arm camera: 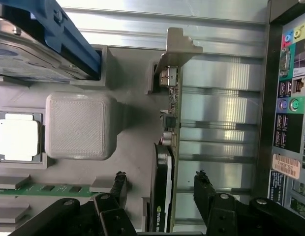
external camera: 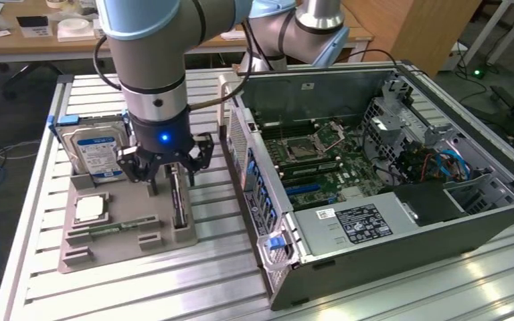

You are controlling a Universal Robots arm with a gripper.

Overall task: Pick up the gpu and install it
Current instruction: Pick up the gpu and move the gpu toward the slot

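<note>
My arm points straight down over the grey tray point(external camera: 123, 251) on the desk point(external camera: 105, 294). My claw point(external camera: 171, 179) is spread wide, straddling the gpu point(arm camera: 164, 196), which stands on edge in its slot.

Bright, even light from above. Glare streaks the aluminium table point(external camera: 436, 287). A blue LED point(external camera: 165, 138) glows on the arm point(external camera: 154, 73). Soft shadow falls beside the raised block point(arm camera: 81, 125); the gripper point(arm camera: 161, 174) reads near-black.
</note>
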